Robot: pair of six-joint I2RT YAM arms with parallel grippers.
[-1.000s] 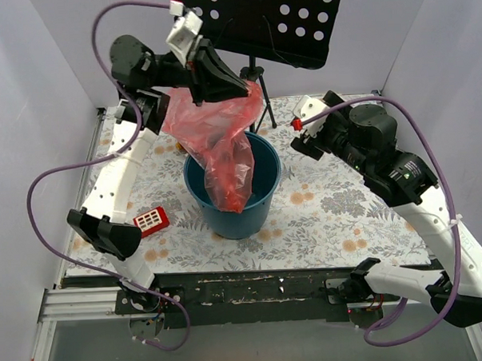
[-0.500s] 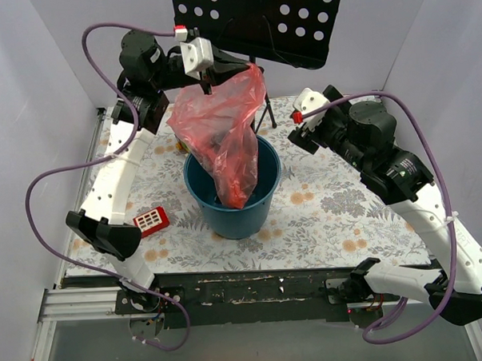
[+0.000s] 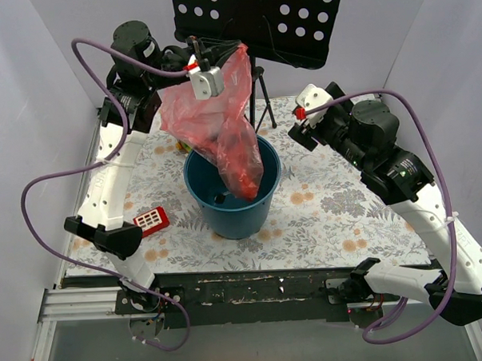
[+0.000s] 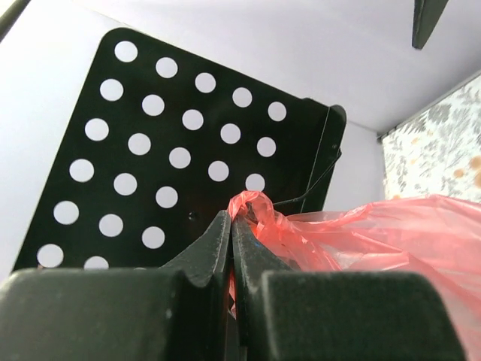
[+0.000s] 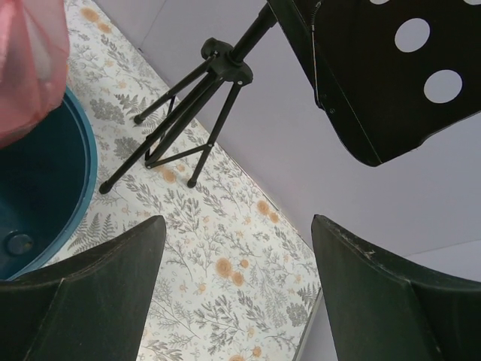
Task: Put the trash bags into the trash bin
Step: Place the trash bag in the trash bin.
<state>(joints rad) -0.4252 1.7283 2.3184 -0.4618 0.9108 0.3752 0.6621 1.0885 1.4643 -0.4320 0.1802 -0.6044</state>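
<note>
top view: teal trash bin (image 3: 231, 221) stands upright at frame centre on the floral surface (image 3: 338, 204). the red-pink trash bag (image 3: 210, 118) hangs over it. the bag's top corner is up in the upper middle of the frame and its lower end dips through the bin's mouth on the right-hand side of the opening. the upper part of the bag spreads wide above the rim, while the lower part is bunched and darker red. the bin interior is otherwise dark blue, with a small round spot (image 3: 218, 199) on its floor, can't tell what it is.

left wrist view: left end effector (image 4: 231, 226) has its fingers pressed together on a gathered knot of the bag film at frame centre. the rest of the bag trails off to the lower right.

right wrist view: right end effector (image 5: 237, 271) has its fingers spread wide apart with nothing between them. a slice of the bin and a bit of the bag show at the left edge.

black perforated music stand (image 3: 258, 20) is at top centre behind the bin, with its tripod feet on the surface. small red block with white squares (image 3: 151, 220) lies on the surface left of the bin, apart from it.
</note>
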